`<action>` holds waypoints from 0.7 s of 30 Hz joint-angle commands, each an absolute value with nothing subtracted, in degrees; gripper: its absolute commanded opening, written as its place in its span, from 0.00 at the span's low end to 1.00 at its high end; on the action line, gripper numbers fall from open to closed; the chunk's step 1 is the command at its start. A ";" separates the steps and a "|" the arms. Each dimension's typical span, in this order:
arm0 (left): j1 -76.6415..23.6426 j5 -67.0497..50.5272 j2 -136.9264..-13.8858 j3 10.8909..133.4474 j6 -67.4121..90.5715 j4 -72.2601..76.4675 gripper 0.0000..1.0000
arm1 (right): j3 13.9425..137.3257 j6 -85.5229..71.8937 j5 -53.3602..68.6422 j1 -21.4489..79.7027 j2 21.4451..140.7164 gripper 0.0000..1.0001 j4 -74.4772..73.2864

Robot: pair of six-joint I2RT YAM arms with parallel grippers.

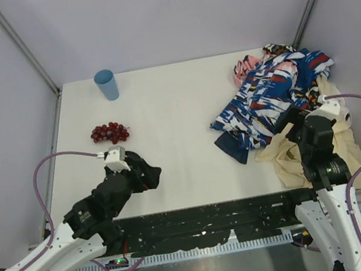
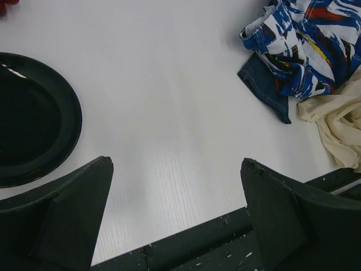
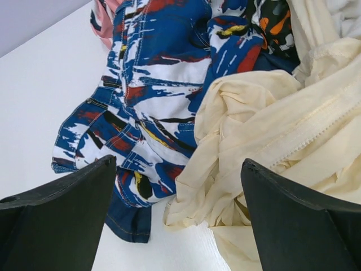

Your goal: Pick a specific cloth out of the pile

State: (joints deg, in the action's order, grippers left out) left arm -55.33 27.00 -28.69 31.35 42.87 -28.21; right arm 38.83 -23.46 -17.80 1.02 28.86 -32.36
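**Both grippers spread wide and empty, the right one at the printed cloth**

The right gripper (image 3: pixel 177 217) has its jaws spread wide, with nothing clamped between them. Its two dark fingers (image 3: pixel 62 214) frame the near side of the pile (image 1: pixel 277 96), which lies on the right part of the worktop (image 1: pixel 176 108). In the right wrist view, the gap between the fingers looks down on the cloth (image 3: pixel 158 84), with its print of blue, white, navy and red. It also takes in the cream cloth (image 3: pixel 271 130), bunched up against the print's edge. Whether either fingertip touches fabric cannot be told from these views.

The cloth covers the left and middle of the pile. Its near-left corner reaches onto bare worktop, with a dark navy hem turned out. A pink cloth (image 1: pixel 246 66) shows at the far left end of the pile, touching the print. The cream cloth makes up the near side of the pile, beside and partly under the right arm's wrist.

The left gripper (image 2: pixel 175 212) is likewise wide open and holds nothing. It hangs over bare worktop, well apart from the pile. In the left wrist view a black plate (image 2: pixel 34 121) lies just beside one of its fingers. Farther out lies a bunch of red grapes (image 1: pixel 109 131). Beyond them a blue cup (image 1: pixel 106 85) stands upright near the far edge.
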 commanded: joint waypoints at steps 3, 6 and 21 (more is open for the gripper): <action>-55.11 28.56 -29.79 32.17 42.01 -27.69 0.99 | 40.60 -20.13 -8.81 0.88 30.58 0.95 -24.09; -55.11 28.30 -31.63 32.69 41.57 -26.89 1.00 | 41.65 -19.08 -3.52 0.97 33.83 0.95 -18.91; -54.93 28.65 -39.46 33.93 40.43 -23.56 1.00 | 60.89 -11.33 -40.32 14.33 86.02 0.95 -25.74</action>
State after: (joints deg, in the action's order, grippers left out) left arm -55.33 27.44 -38.59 31.70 41.43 -27.07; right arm 55.64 -10.85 -27.09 15.25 77.89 -21.87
